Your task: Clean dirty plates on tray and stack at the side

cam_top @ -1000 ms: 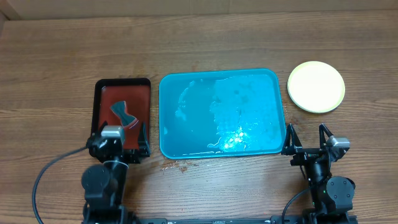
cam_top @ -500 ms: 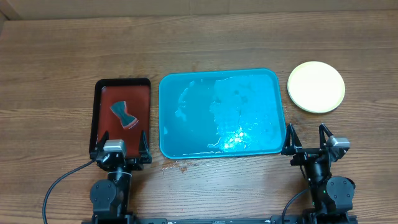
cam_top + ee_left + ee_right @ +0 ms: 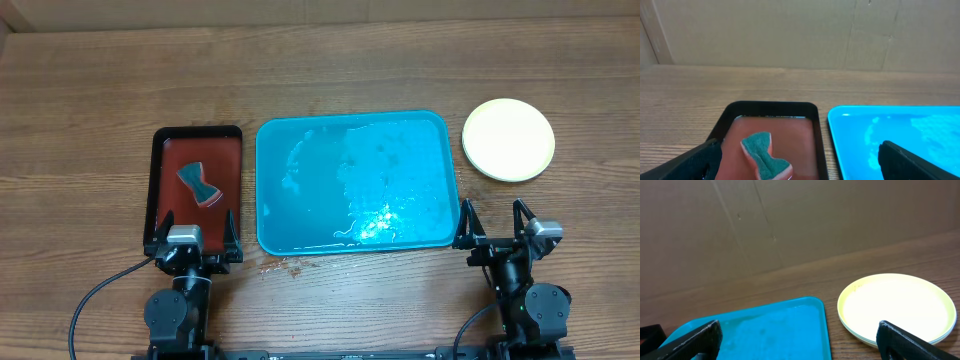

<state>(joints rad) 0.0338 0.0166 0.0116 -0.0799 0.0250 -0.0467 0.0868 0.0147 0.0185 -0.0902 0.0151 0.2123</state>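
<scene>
The blue tray (image 3: 290,220) lies mid-table with no plates on it, only wet streaks; it also shows in the left wrist view (image 3: 860,150) and the right wrist view (image 3: 765,330). The plates (image 3: 508,139) sit stacked to the right of the tray, a yellow-green rimmed plate with a pale centre on top (image 3: 897,307); the light blue plate is hidden. My left gripper (image 3: 192,238) is open and empty at the near end of the dark red tray. My right gripper (image 3: 493,228) is open and empty near the blue tray's front right corner.
A black-rimmed dark red tray (image 3: 170,160) left of the blue tray holds a green and pink sponge (image 3: 200,185), also in the left wrist view (image 3: 765,160). Small spots mark the wood (image 3: 285,266) before the blue tray. A cardboard wall stands at the back.
My left arm has drawn back toward the front edge; the sponge lies free on the dark red tray. The right arm has not moved.
</scene>
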